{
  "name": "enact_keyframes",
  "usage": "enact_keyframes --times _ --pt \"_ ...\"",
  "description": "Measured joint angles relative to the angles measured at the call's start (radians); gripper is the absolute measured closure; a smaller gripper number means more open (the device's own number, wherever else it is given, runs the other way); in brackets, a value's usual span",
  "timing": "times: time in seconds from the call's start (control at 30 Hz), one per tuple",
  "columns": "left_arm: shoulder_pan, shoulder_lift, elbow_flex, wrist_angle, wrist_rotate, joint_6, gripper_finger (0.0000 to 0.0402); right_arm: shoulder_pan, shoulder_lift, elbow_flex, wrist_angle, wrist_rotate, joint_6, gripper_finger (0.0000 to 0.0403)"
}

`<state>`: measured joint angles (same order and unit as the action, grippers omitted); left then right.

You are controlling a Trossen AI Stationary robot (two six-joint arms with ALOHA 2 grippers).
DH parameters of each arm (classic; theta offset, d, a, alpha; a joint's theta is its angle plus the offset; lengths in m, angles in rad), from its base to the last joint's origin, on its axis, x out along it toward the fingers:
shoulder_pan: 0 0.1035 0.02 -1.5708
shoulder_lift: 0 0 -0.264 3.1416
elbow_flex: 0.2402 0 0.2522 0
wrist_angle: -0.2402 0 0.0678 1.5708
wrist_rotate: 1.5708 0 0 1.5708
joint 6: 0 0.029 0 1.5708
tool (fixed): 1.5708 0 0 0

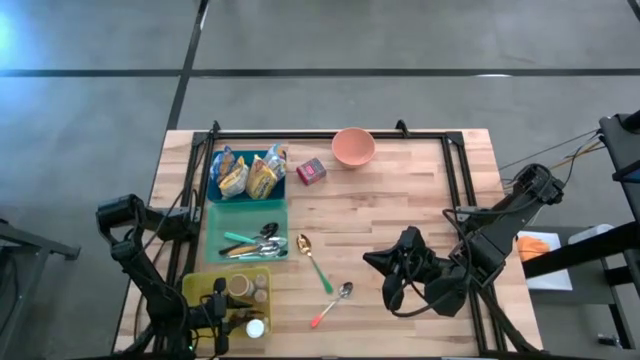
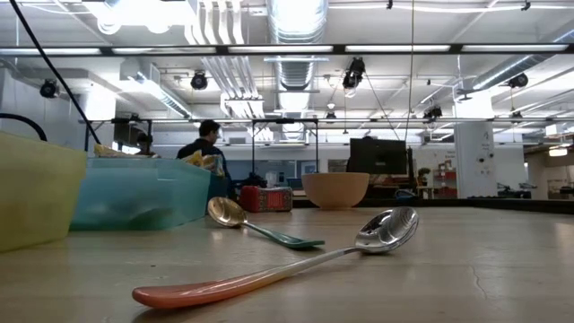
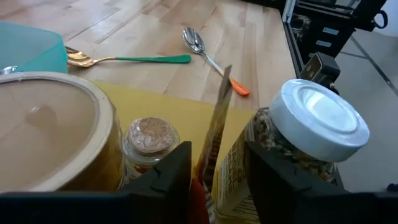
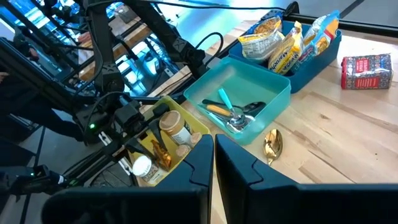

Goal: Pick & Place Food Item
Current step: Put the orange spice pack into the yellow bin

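We work over the yellow bin (image 1: pixel 196 288) at the table's near left corner, where the left gripper (image 3: pixel 217 165) sits, fingers parted around a thin upright food packet (image 3: pixel 214 134) without squeezing it. We judge the packet is about to be gripped here, so we should close the fingers on it next, clear of the white-lidded jar (image 3: pixel 311 134) and corked bottle (image 3: pixel 149 138). The right gripper (image 4: pixel 213 163) waits mid-table, pressed together. The blue bin (image 1: pixel 246 173) holds snack bags; the teal bin (image 1: pixel 245 233) holds cutlery.

Cut off by the edge: large jar (image 3: pixel 43 134). Hidden behind packet (image 3: pixel 214 134): part of white-lidded jar (image 3: pixel 317 118).
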<state>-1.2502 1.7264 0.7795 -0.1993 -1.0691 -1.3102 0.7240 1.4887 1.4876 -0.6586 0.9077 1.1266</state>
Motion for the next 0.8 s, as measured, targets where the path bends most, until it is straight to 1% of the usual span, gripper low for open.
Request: enact_keyframes --times 0.13,0.27,0.37,0.57,0.63,0.8 --pt "0.002 0.000 0.002 0.001 0.001 -0.008 0.0246 0.000 0.000 0.000 0.008 -0.007 -0.002 0.0388" --pt "0.003 -0.001 0.007 0.001 -0.009 0.007 0.0257 0.000 0.000 0.000 0.009 -0.026 -0.003 0.0388" --pt "0.003 -0.002 0.007 0.002 -0.016 0.009 0.0286 0.000 0.000 0.000 0.010 -0.026 -0.003 0.0388" --pt "0.003 -0.003 0.008 0.003 -0.023 0.018 0.0366 0.000 0.001 0.000 0.011 -0.026 -0.007 0.0388" --pt "0.003 -0.003 0.008 0.006 -0.042 0.023 0.0389 0.000 0.001 0.000 0.011 -0.026 -0.007 0.0388" --pt "0.003 -0.004 0.008 0.027 -0.130 0.027 0.0393 0.000 0.001 0.000 0.011 -0.026 -0.009 0.0388"
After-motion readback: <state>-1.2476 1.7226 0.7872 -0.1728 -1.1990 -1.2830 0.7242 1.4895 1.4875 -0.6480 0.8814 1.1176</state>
